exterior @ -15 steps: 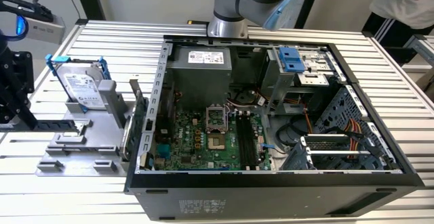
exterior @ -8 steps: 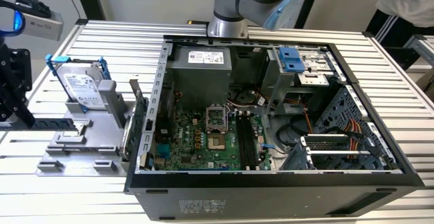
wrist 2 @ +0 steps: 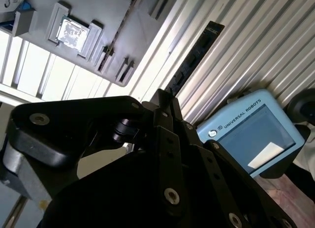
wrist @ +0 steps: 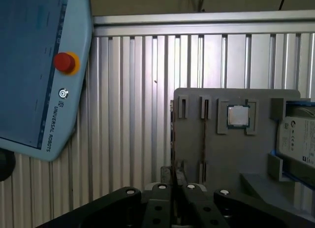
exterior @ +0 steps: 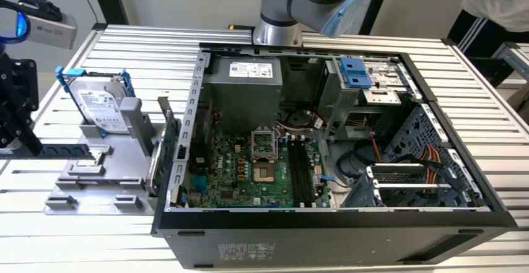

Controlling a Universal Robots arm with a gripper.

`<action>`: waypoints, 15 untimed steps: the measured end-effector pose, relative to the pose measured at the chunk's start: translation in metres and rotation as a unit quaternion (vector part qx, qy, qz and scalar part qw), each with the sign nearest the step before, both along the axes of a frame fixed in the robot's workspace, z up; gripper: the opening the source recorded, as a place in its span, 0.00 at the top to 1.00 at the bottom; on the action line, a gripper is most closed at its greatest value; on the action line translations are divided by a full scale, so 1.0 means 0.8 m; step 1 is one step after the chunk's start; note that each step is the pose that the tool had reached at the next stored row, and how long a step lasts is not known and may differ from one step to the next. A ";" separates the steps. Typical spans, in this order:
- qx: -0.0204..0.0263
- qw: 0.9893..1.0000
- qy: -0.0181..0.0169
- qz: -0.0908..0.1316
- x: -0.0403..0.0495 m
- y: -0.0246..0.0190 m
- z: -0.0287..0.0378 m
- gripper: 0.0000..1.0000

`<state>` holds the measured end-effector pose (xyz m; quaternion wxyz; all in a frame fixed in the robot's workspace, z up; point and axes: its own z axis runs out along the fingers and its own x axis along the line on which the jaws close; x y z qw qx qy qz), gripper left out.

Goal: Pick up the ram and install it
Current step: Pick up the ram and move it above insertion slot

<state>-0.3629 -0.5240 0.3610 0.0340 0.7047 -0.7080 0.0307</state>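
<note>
Second wrist view: my black gripper [wrist 2: 165, 102] is clamped nearly closed on the long thin dark-blue ram stick [wrist 2: 196, 53]; its gripped end is hidden from me.

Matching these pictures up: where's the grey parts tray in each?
Exterior view: the grey parts tray sits at the exterior view's left, beside the computer case.
Second wrist view: the tray carries the processor chip.
First wrist view: the tray carries that chip and the hard drive.
Shared landmark: ribbed metal table.
</note>
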 end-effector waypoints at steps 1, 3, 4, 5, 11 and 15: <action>0.000 1.000 0.000 0.000 0.000 0.0000 0.0013 1.00; 0.000 1.000 0.000 0.000 0.000 0.0000 0.0038 1.00; 0.000 1.000 0.000 0.000 0.000 0.0000 0.0050 1.00; 0.000 1.000 0.000 0.000 0.000 0.0000 0.0063 1.00; 0.000 1.000 0.000 0.000 0.000 0.0000 0.0136 1.00; -0.001 1.000 0.000 0.000 0.000 0.0002 0.0204 1.00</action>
